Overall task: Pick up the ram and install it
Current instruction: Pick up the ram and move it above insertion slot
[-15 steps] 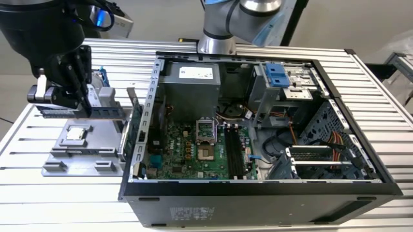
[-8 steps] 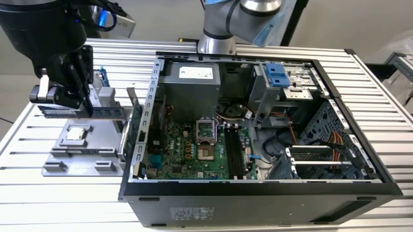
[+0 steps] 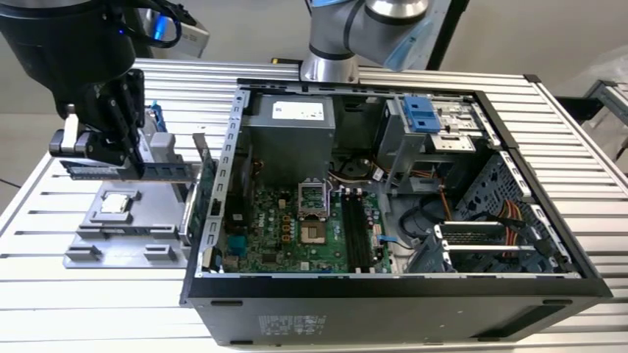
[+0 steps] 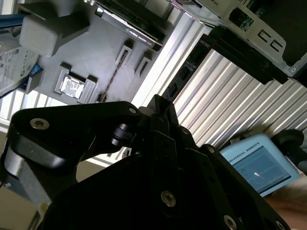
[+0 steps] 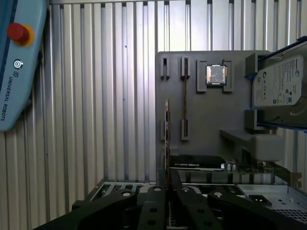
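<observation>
The ram [image 3: 157, 172] is a thin green stick that hangs level above the grey holder tray [image 3: 93, 250] at the exterior view's left. My gripper [image 3: 128, 163] is shut on its middle, black fingers [image 3: 123, 118] reaching down to it. In the first wrist view the ram [image 5: 167, 139] appears edge-on, rising from between the fingertips of the gripper [image 5: 167, 189], beside the tray's long narrow slot [image 5: 185, 98]. The open computer case [image 3: 510, 294] lies to the exterior view's right, with dark memory slots [image 3: 357, 234] on its green motherboard [image 3: 275, 243].
The tray also carries a square silver processor chip [image 5: 216, 74], a hard drive in a blue frame [image 5: 280, 86] and a graphics card [image 5: 199, 163] on edge near the case wall. A teach pendant [image 5: 17, 67] lies on the slatted table [image 5: 96, 96]. Another arm's base [image 3: 329, 66] stands behind the case.
</observation>
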